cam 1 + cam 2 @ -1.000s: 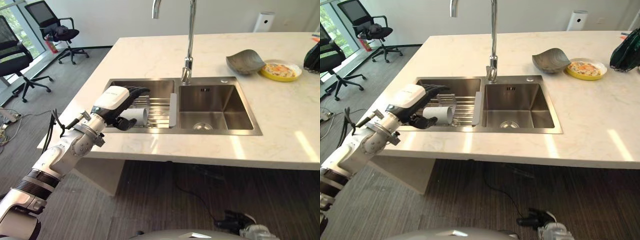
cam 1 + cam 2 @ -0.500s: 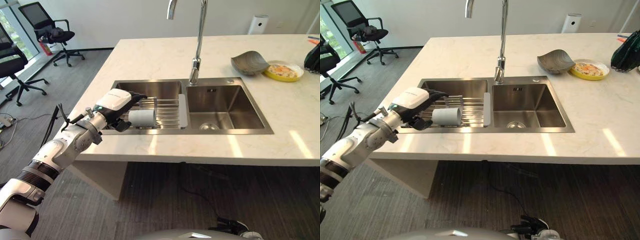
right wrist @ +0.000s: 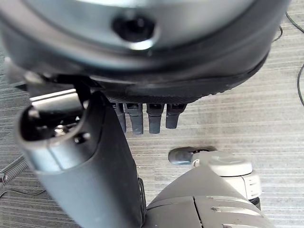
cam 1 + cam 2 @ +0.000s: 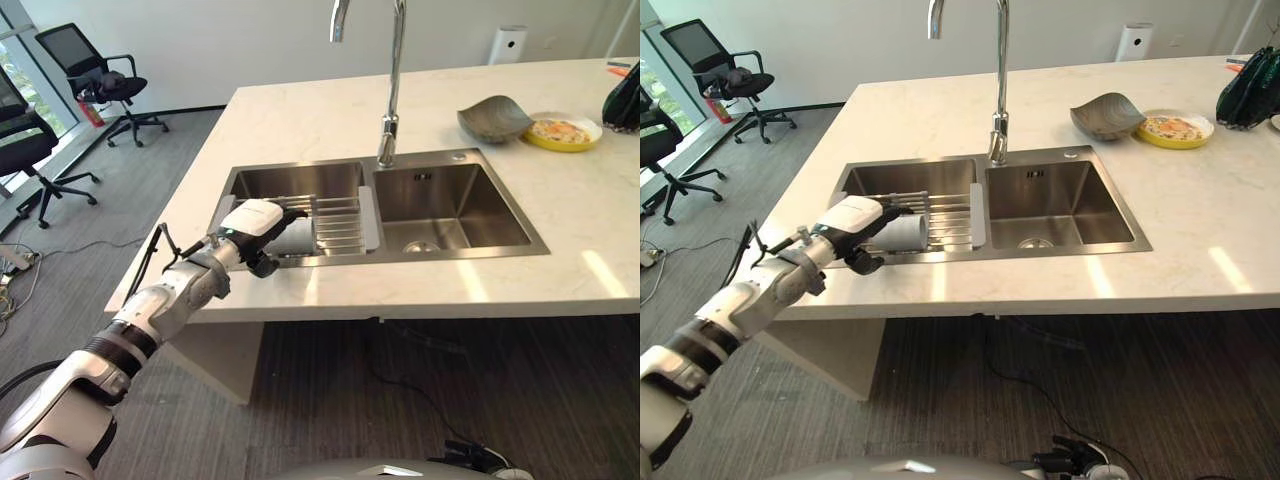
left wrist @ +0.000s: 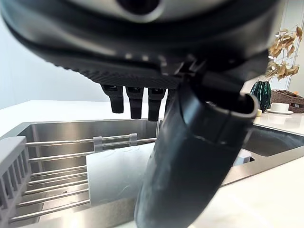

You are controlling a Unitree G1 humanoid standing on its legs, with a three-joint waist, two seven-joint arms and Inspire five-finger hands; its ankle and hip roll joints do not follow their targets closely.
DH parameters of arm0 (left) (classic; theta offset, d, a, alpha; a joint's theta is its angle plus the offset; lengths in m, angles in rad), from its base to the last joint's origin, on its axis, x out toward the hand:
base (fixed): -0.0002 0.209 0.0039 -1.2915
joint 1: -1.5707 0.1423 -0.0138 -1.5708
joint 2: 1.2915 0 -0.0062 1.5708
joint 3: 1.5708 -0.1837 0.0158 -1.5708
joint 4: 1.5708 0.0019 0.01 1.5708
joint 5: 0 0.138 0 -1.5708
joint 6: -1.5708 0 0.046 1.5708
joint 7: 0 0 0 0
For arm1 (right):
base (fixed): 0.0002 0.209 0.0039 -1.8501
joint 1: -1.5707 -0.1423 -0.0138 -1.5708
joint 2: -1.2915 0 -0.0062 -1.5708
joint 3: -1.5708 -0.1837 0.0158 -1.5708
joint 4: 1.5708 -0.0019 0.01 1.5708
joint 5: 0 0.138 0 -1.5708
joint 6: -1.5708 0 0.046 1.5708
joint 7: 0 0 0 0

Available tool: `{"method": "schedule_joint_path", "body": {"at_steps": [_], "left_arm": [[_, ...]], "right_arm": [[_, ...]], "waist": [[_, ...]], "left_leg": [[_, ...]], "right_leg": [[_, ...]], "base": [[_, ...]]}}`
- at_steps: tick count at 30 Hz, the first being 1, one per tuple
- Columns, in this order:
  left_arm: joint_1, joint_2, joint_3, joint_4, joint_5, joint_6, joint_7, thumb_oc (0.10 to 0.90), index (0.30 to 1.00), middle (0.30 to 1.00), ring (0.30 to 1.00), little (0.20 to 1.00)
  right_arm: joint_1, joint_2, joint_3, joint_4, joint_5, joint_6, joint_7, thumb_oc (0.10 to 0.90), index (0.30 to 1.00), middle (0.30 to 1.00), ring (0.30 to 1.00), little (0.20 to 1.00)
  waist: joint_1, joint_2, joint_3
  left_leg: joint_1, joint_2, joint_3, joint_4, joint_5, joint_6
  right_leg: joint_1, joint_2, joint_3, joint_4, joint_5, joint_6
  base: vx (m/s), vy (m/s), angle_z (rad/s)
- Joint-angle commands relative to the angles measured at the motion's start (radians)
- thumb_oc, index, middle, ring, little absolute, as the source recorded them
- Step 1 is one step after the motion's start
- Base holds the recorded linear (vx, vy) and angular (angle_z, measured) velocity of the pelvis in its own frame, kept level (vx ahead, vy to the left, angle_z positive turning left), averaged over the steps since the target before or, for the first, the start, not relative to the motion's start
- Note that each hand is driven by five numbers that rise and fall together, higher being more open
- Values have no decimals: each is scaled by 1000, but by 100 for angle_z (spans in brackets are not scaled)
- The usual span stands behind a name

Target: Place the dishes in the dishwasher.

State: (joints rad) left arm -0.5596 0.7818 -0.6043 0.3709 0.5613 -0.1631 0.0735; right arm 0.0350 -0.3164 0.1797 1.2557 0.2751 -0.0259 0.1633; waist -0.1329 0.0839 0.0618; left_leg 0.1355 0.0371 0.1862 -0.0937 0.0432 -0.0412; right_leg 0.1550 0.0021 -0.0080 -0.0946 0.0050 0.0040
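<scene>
Left eye view, going left to right: the left hand (image 4: 251, 222) reaches over the near-left edge of the counter (image 4: 300, 120) to a pale cup (image 4: 904, 234) lying on its side on the wire rack (image 4: 335, 218) across the left basin of the sink (image 4: 470, 205). Fingers lie over the cup and the thumb under its near side, still spread wide open around it; whether they press it I cannot tell. Cup looks light, stiff, smooth and likely breakable, so it may roll or slip; taking it round the middle seems safest. Far right on the counter sit a grey bowl (image 4: 492, 118) and a yellow plate (image 4: 563, 132). Right wrist view has the right hand (image 3: 142, 116) over the floor, fingers relaxed and empty.
</scene>
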Motion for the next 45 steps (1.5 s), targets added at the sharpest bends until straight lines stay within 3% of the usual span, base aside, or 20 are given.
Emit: {"method": "schedule_joint_path", "body": {"at_steps": [1,9,14,27,37,41,42,44,45], "left_arm": [[-255,30,66,65,14,33,98,800,900,900,900,900],[-355,-26,-19,233,14,70,67,800,900,900,900,900],[-411,13,-22,312,30,84,57,800,900,900,900,900],[-489,-14,-95,566,-11,117,-30,800,900,900,900,900],[-484,-47,-92,635,-58,124,-98,800,900,900,900,900],[-441,-75,-49,724,-128,135,-136,800,900,900,900,900],[-415,-78,-50,769,-137,141,-168,800,900,900,900,900],[-416,-78,-51,771,-137,139,-168,800,900,900,900,900],[-417,-118,-65,844,-132,155,-198,400,300,300,300,300]], "right_arm": [[-26,3,49,2,-30,-18,0,800,900,900,900,900],[-54,-9,59,70,-60,0,-8,800,900,900,900,900],[45,-34,29,64,-99,-15,5,800,900,900,900,900],[4,-41,43,113,-125,16,23,800,900,900,900,900],[2,-32,49,137,-132,32,42,800,900,900,900,900],[-3,-31,51,138,-127,41,50,800,900,900,900,900],[-51,-4,100,71,-90,38,56,800,900,900,900,900],[-52,-3,101,70,-90,39,56,800,900,900,900,900],[-41,1,105,88,-75,41,62,800,900,900,900,900]], "waist": [[-17,-45,-7],[-26,-40,1],[-64,-34,21],[-73,-22,28],[-71,-19,30],[-75,-14,30],[-67,-19,22],[-67,-19,22],[-66,-21,15]], "left_leg": [[70,49,38,6,-79,-74],[75,55,54,6,-70,-73],[87,56,74,6,-82,-73],[91,60,90,6,-79,-75],[94,60,89,6,-79,-74],[94,60,93,6,-78,-74],[93,61,96,6,-78,-74],[93,60,95,6,-78,-74],[93,61,93,6,-77,-74]], "right_leg": [[-13,-111,8,22,-23,142],[-23,-102,29,25,-16,139],[-29,-99,50,27,-16,145],[-33,-89,58,26,-14,145],[-26,-88,51,24,-16,142],[-26,-88,50,26,-15,142],[-25,-87,50,26,-17,138],[-25,-87,50,26,-17,139],[-21,-85,46,26,-18,137]], "base": [[-17,-13,-16],[-12,-14,-16],[-27,3,-3],[-8,-4,-11],[-1,-2,1],[0,0,0],[0,0,0],[0,0,0],[0,0,0]]}}
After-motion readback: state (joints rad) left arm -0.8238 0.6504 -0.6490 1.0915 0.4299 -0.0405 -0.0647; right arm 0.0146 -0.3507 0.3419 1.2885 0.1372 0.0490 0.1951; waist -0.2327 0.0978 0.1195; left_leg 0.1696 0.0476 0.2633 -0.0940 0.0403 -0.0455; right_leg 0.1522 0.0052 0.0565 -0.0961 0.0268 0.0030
